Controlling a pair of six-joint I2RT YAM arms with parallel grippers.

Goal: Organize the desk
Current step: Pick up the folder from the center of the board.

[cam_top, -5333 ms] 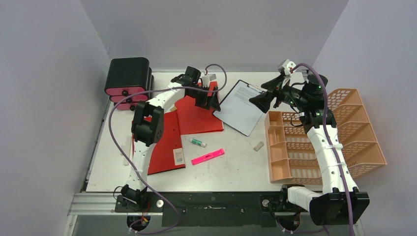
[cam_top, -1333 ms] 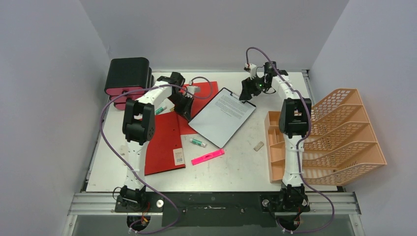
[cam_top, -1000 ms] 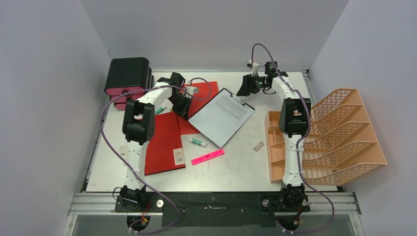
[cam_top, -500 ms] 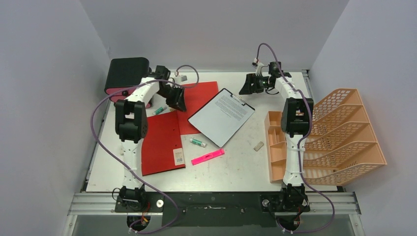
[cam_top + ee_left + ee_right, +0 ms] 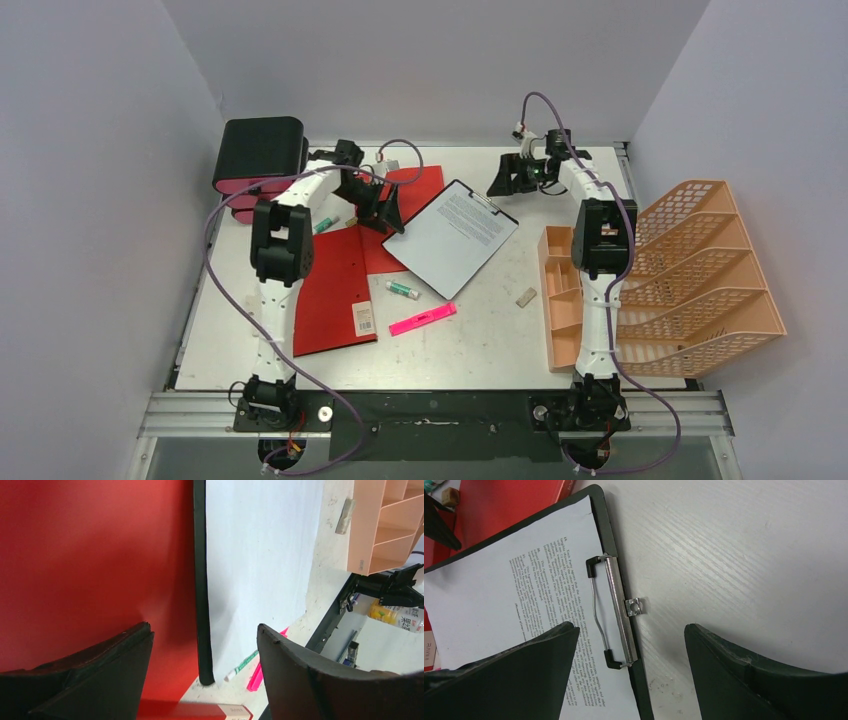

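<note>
While most of the sorting is, by my reckoning, yet to be done, I am hovering over the far half of the white bench (image 5: 480,345), which is carrying everything loose. At left, the black drawer box (image 5: 262,158) is sitting with its pink drawers seemingly shut, contents hidden. Red folders (image 5: 335,290) are lying splayed; my left fingers (image 5: 388,213), apart and holding nothing, are hanging over the clipboard (image 5: 452,238) edge overlapping them. A green-capped tube (image 5: 402,290), pink highlighter (image 5: 423,319) and small tan block (image 5: 526,296) are lying unsorted. My right fingers (image 5: 505,182), apart and empty, are hanging above the clipboard's clip. At right, the orange rack (image 5: 690,280) is looking empty.
</note>
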